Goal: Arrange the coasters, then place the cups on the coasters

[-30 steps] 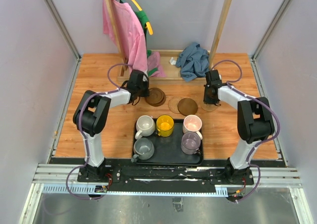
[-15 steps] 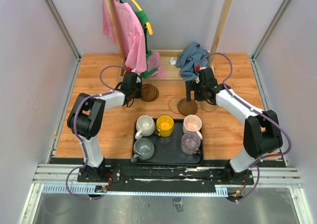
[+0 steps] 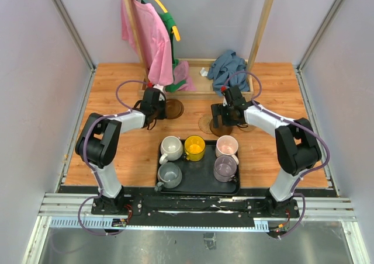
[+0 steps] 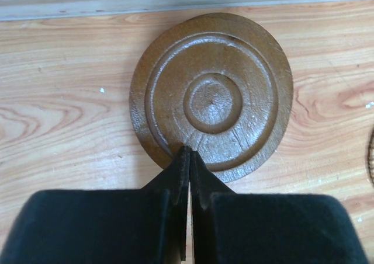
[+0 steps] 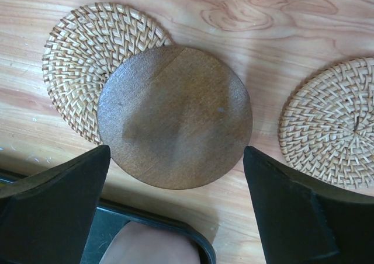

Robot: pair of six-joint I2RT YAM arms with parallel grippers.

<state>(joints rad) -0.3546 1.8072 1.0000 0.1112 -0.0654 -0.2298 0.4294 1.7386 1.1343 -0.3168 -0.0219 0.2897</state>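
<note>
Both fingers of the left gripper (image 4: 187, 153) are pressed flat together with nothing seen between them. Their tips sit at the near rim of a dark brown round wooden coaster with raised concentric rings (image 4: 211, 97), which lies on the wooden table (image 3: 117, 153) towards its far edge, left of centre. Only the left wrist view shows those rings; from the top camera the disc is a plain dark patch half hidden by the gripper. The right gripper (image 5: 175, 159) is spread wide and holds nothing, one finger on each side of a smooth dark brown round coaster (image 5: 175, 115) without touching it. This coaster lies partly on top of a tan woven round coaster (image 5: 87, 48), and a second tan woven coaster (image 5: 330, 124) lies apart on its other side. The weave is clear in the right wrist view but only faint from above. Just nearer lies a black rectangular tray (image 3: 198, 189), at the middle of the table's near edge. It carries an off-white mug (image 3: 171, 147), a yellow mug (image 3: 194, 147), a pale pink mug (image 3: 226, 145), a grey mug (image 3: 169, 173) and a lilac mug (image 3: 225, 167). All five show together only in the top view.
</note>
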